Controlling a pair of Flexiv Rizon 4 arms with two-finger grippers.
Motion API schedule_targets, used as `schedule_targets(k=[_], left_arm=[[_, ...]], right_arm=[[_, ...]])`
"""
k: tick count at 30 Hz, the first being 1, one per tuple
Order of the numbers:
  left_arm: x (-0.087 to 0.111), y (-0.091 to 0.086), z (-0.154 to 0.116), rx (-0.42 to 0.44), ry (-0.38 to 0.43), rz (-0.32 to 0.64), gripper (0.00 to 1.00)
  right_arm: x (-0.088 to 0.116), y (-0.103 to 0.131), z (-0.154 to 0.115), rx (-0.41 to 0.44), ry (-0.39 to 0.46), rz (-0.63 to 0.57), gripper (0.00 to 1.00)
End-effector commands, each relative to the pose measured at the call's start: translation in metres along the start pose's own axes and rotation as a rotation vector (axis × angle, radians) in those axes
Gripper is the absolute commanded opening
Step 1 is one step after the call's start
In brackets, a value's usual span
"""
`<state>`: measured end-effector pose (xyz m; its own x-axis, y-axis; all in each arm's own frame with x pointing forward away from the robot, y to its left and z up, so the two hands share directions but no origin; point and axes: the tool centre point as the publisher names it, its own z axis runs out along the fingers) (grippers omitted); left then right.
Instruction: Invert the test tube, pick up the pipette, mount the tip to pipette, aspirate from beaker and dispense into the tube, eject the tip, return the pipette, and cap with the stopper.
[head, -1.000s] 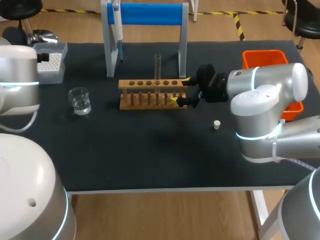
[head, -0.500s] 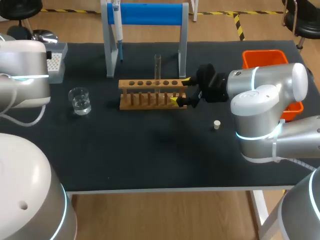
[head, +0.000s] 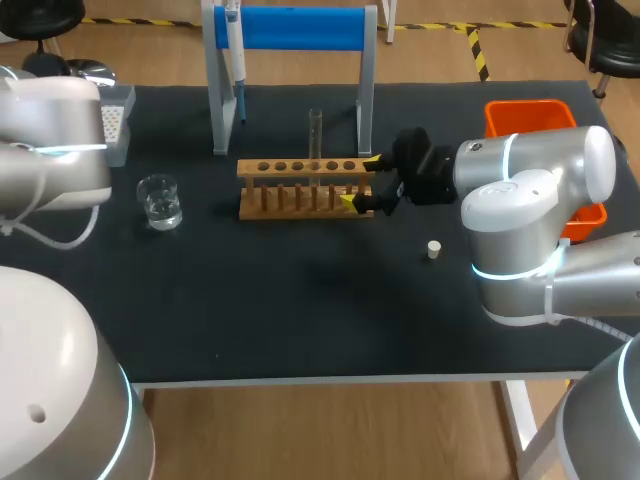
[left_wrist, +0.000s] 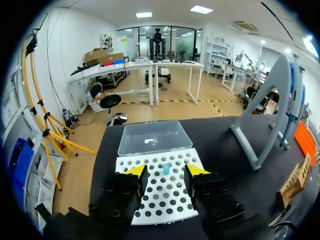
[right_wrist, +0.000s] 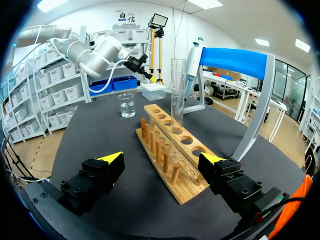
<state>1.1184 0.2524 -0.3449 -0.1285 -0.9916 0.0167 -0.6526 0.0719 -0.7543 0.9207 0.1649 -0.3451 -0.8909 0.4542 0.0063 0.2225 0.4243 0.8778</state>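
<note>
Left gripper (left_wrist: 165, 171) open, empty, tip box (left_wrist: 165, 200) just ahead. Right gripper (right_wrist: 162, 157) wide open, empty, straddling rack (right_wrist: 182, 190) end.

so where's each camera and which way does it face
Head view: above and behind, looking down at the table; left arm and right arm enter from the sides.
Left wrist view: on the left arm, facing the tip box past its open left gripper.
Right wrist view: on the right arm, facing rack and beaker past its open right gripper.
Shared: rack in head and right wrist views.
</note>
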Motion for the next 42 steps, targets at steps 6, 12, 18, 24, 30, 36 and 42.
schedule_targets(k=[6,12,18,24,30,36,42], left_arm=[[0.000,0.000,0.006,-0.005,-0.003,-0.005,0.41],[0.001,0.000,0.009,-0.005,0.002,-0.004,0.41],[0.002,0.000,0.013,-0.008,0.006,-0.003,0.41],[0.001,0.000,0.016,-0.011,0.007,-0.004,0.42],[0.001,-0.001,0.019,-0.009,0.010,-0.006,0.42],[0.000,-0.001,0.021,-0.011,0.012,-0.004,0.41],[0.000,-0.002,0.024,-0.010,0.015,-0.005,0.40]], right_arm=[[0.000,0.000,0.000,0.000,-0.001,0.000,1.00],[0.000,0.000,0.000,0.000,-0.001,0.000,1.00],[0.000,0.000,0.000,0.000,-0.001,0.000,1.00],[0.000,0.000,0.000,0.000,-0.001,0.000,1.00],[0.000,0.000,0.000,0.000,-0.001,0.000,1.00],[0.000,0.000,0.000,0.000,-0.001,0.000,1.00],[0.000,0.000,0.000,0.000,-0.001,0.000,1.00]])
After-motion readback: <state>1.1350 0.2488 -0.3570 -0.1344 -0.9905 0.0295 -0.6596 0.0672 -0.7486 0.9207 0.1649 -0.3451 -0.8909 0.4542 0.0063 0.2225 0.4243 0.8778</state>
